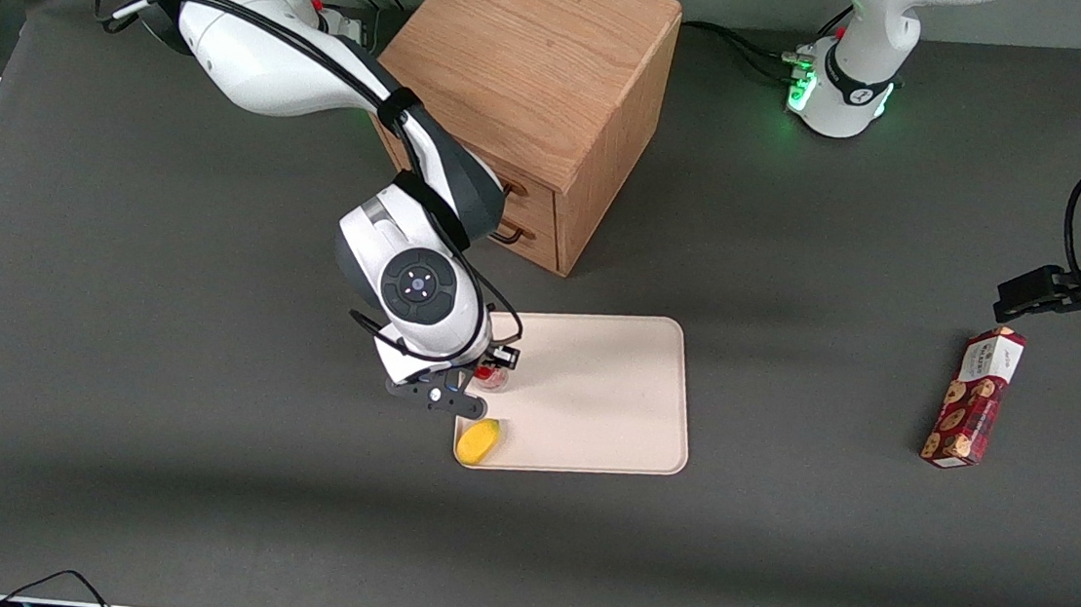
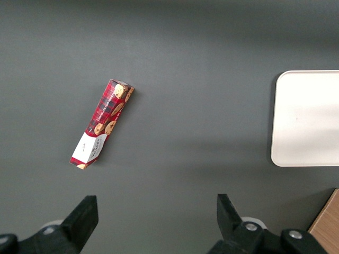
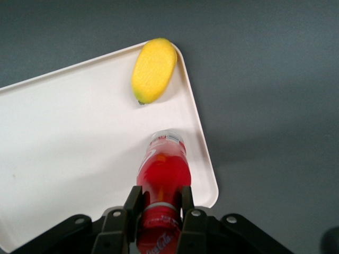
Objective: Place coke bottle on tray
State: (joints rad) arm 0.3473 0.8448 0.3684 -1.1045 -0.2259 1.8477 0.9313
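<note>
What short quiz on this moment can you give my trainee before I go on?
1. True or false: the end effector is shut on the coke bottle.
2. The yellow fruit lies: A) in a corner of the tray, B) on the cabinet, C) beside the cookie box.
3. Fill in: the bottle hangs over the ____.

Key: 1 true; 2 A; 3 tray.
</note>
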